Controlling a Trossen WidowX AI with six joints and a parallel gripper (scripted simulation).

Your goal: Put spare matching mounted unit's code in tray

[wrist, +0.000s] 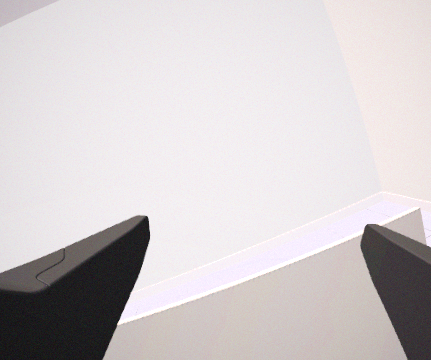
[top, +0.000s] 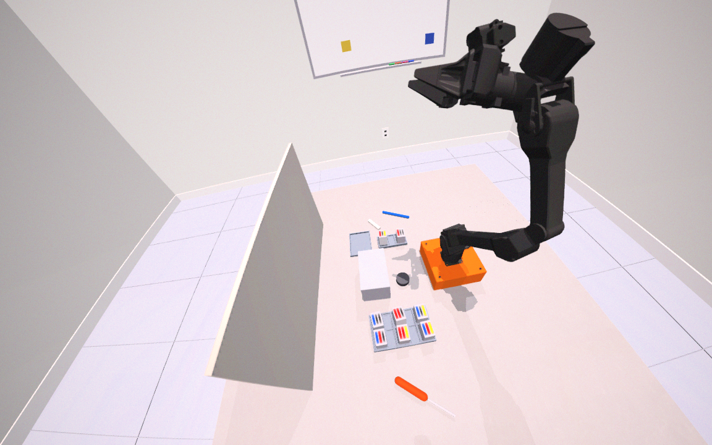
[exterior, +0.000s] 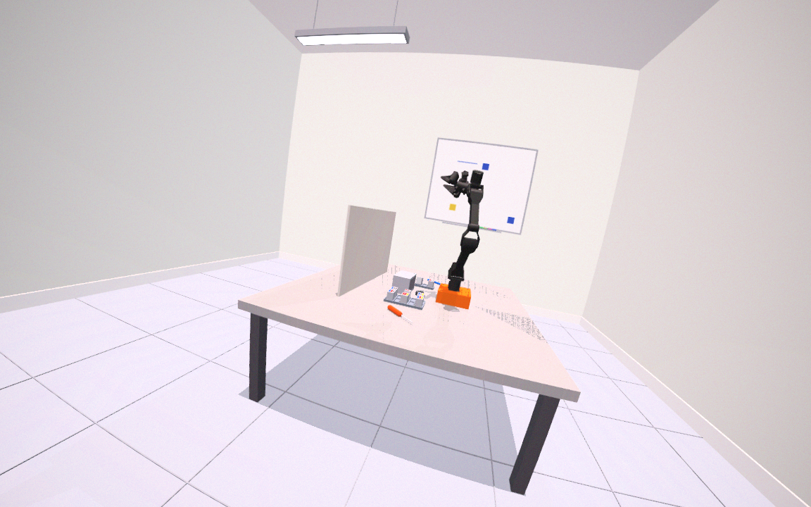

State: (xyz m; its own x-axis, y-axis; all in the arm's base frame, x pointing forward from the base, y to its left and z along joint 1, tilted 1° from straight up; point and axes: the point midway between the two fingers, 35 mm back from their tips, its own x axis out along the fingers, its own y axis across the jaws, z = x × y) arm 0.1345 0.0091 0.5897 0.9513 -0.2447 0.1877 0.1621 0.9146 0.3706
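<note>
Overhead, the hand [top: 430,88] hangs high above the desk [top: 513,343] with its fingers wide apart and nothing between them, aimed toward the upright board [top: 287,265], likely to get a view behind the white mounted unit [top: 373,274]. Six spares sit untouched in their holder [top: 403,327]; the small grey tray [top: 359,243] lies beyond the unit.

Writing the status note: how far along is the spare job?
Done: nothing visible yet. The tray holds no spare, and six spares sit in the rack.
In hand: nothing. The gripper is open, raised high, and faces the wall above the panel.
Left: read the code on the back of the white unit, pick the match, put it in the tray, release.
</note>
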